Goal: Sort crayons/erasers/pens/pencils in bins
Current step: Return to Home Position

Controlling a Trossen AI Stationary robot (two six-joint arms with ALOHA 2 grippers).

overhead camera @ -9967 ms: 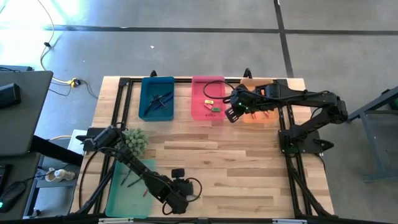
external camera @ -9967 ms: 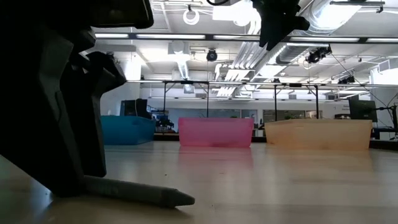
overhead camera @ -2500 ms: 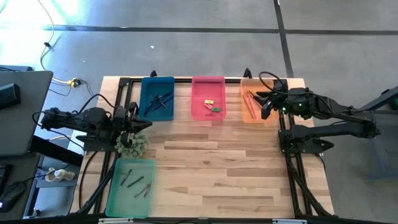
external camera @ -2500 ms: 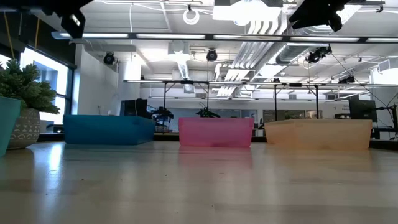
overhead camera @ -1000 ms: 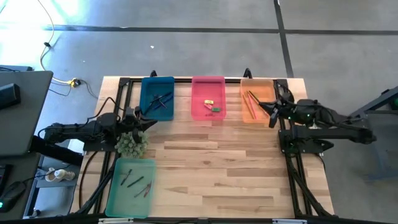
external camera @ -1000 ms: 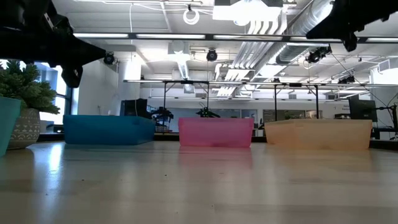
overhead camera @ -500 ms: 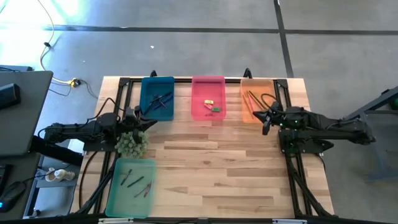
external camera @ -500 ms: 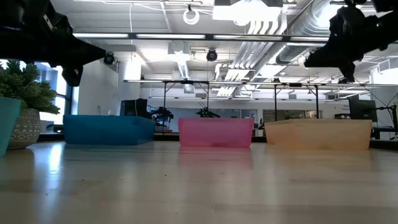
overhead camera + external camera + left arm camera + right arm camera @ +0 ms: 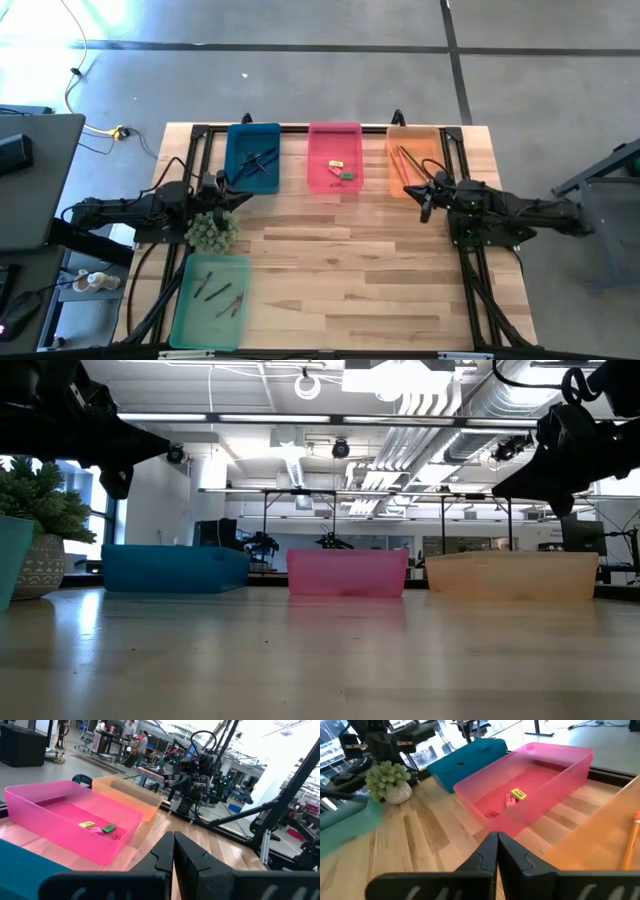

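At the near left corner of the wooden surface (image 9: 340, 270) lies the light green bin (image 9: 200, 332), and inside it are the crayons (image 9: 222, 296), a few short sticks, dark grey and red, lying loose on its floor. Just beyond that bin stands a small potted plant (image 9: 212, 232).

The left arm lies low along the left side of the surface. The left fingers (image 9: 161, 856) sit just past the plant, near the blue bin's front corner, and point across toward the other arm. They are pressed flat together and hold nothing. On the opposite side the right arm is folded in the same low pose. The right fingers (image 9: 487, 851) hang above the surface just in front of the orange bin's near edge, facing the pink bin. They too are closed tight against each other and are empty.

Along the far edge three bins stand side by side in a row. The blue bin (image 9: 240, 140) on the left holds the pens (image 9: 256, 162), dark slim sticks lying crossed. The pink bin (image 9: 334, 138) in the middle holds the erasers (image 9: 342, 172), small yellow, green and red blocks close together. The orange bin (image 9: 426, 148) on the right holds the pencils (image 9: 404, 162), long thin sticks lying lengthwise.
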